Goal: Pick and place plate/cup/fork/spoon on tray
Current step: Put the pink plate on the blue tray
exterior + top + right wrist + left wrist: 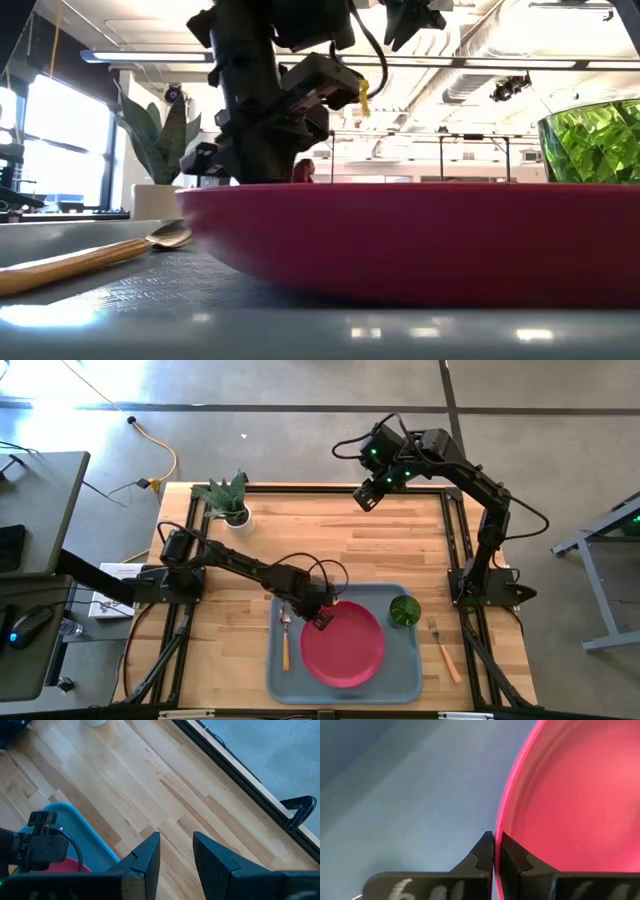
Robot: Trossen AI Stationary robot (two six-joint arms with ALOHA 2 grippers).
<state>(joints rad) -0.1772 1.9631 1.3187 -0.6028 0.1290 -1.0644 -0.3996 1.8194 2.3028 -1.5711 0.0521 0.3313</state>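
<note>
Plate [570,795] rim pinched by shut left jaws; right jaws open, empty.

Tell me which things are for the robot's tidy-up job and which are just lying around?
For the job:
tray
plate, on the tray
cup, on the tray
spoon, on the tray
fork, on the table beside the tray

Just lying around:
potted plant at the table's far corner
yellow cable on the floor
</note>
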